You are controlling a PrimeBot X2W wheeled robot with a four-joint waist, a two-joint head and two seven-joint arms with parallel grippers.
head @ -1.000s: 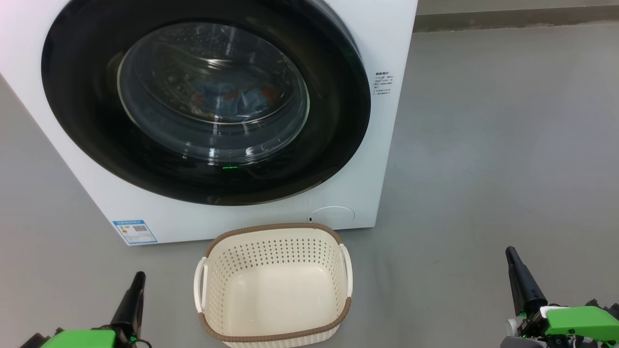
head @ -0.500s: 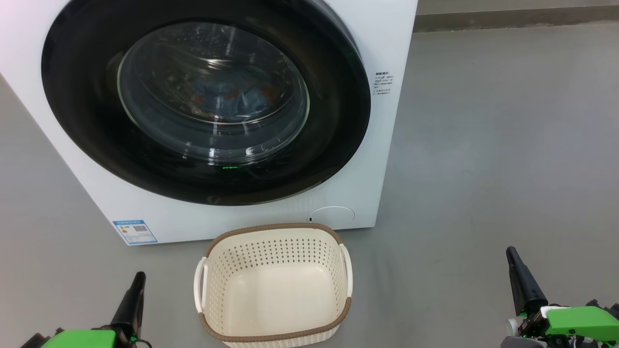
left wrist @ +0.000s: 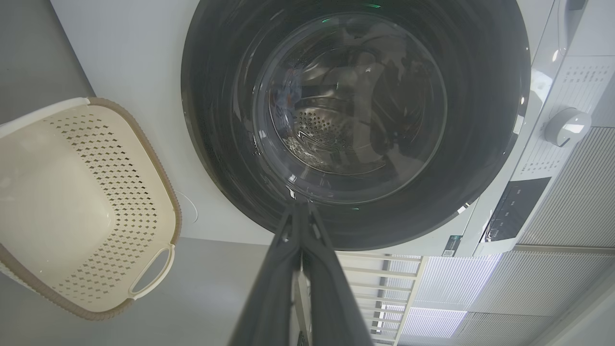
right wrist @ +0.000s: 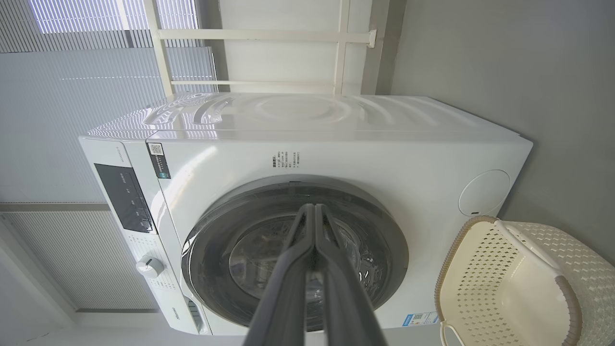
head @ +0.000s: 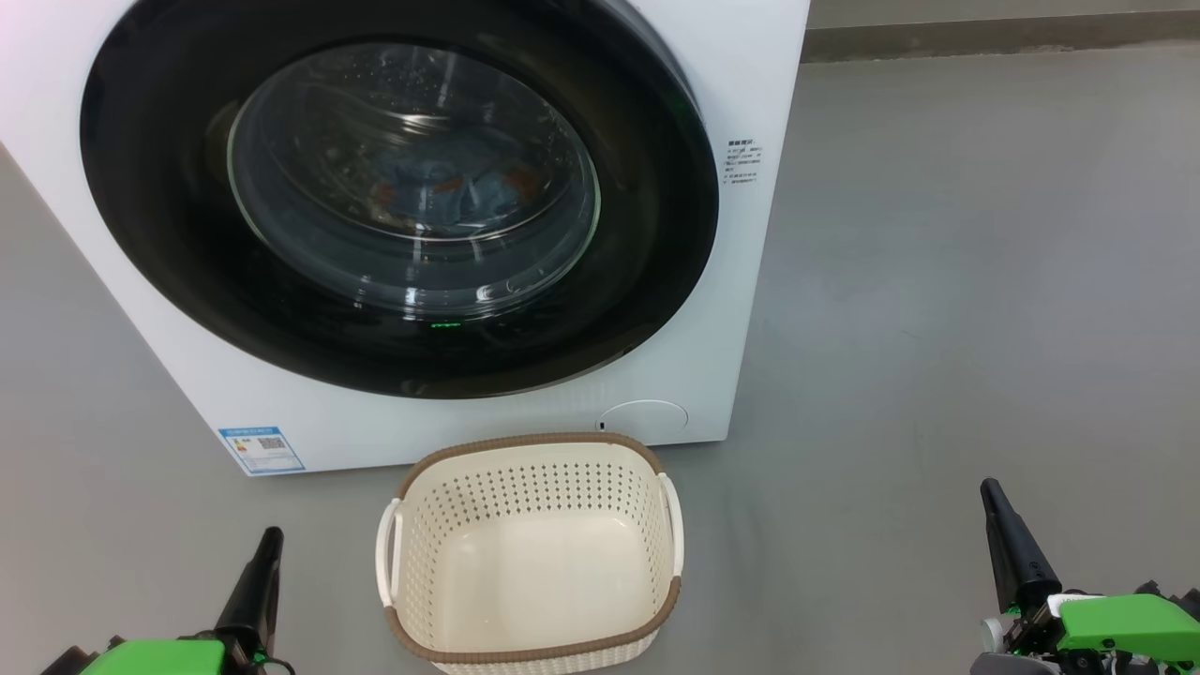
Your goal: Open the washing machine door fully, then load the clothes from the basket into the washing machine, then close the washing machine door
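The washing machine door (head: 159, 234) sits shut against the washing machine (head: 759, 84). Its black ring and bulging glass window (head: 412, 272) bar the way to the drum and to the clothes (head: 450, 192) behind the glass. The basket (head: 530, 439) stands on the floor (head: 937, 309) just before the machine's lower front, its top open from above, with no floor showing between them. Right of the machine the floor lies open up to the wall base (head: 984, 37). The left gripper (head: 272, 536) and right gripper (head: 989, 487) flank the basket, well apart from it, open floor between.
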